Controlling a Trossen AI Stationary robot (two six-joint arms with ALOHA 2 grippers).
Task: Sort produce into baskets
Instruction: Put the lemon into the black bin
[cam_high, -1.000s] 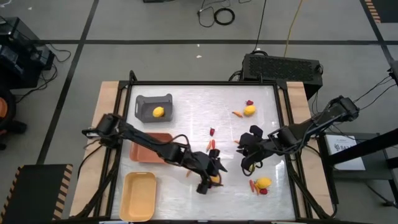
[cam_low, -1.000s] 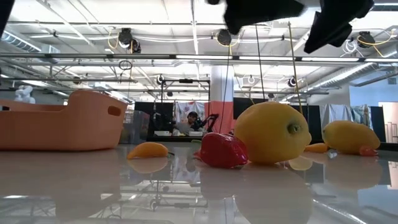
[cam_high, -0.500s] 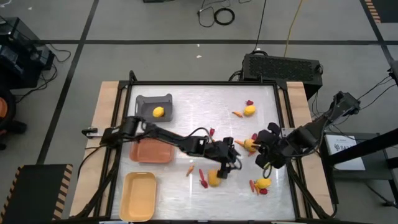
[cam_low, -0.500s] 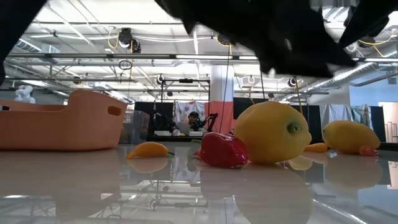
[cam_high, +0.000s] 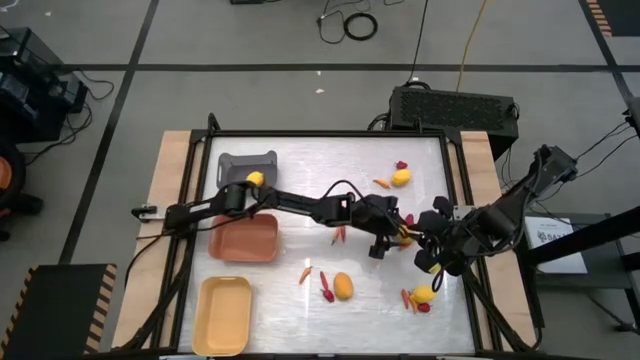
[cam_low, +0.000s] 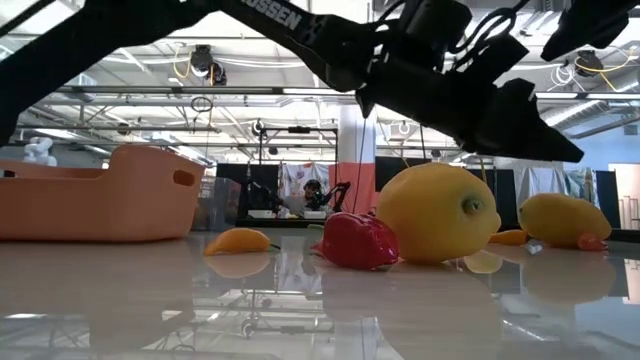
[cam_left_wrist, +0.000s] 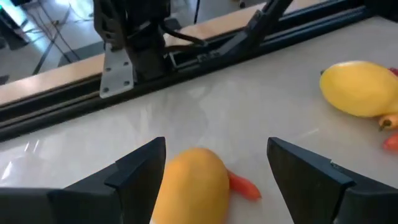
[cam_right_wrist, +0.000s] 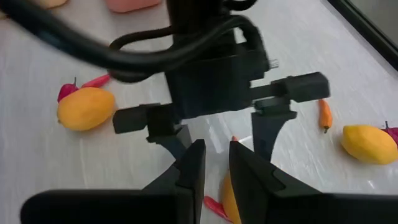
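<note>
Left gripper (cam_left_wrist: 214, 171): fingers spread wide, nothing held, poised over a mango (cam_left_wrist: 191, 186) lying between and just below the tips, a small carrot (cam_left_wrist: 242, 185) touching the mango's side. Mango judged light, hard-skinned, smooth (likely to roll); best taken across its narrow middle. A lemon (cam_left_wrist: 359, 88) lies further ahead. Right gripper (cam_high: 432, 262): just beside, fingers nearly closed, empty. Grey basket (cam_high: 246, 166), orange basket (cam_high: 245, 238), yellow basket (cam_high: 223, 316): well behind.

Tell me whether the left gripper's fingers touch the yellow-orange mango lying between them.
Apart. The left wrist view shows table between only the right finger and the yellow-orange mango.
</note>
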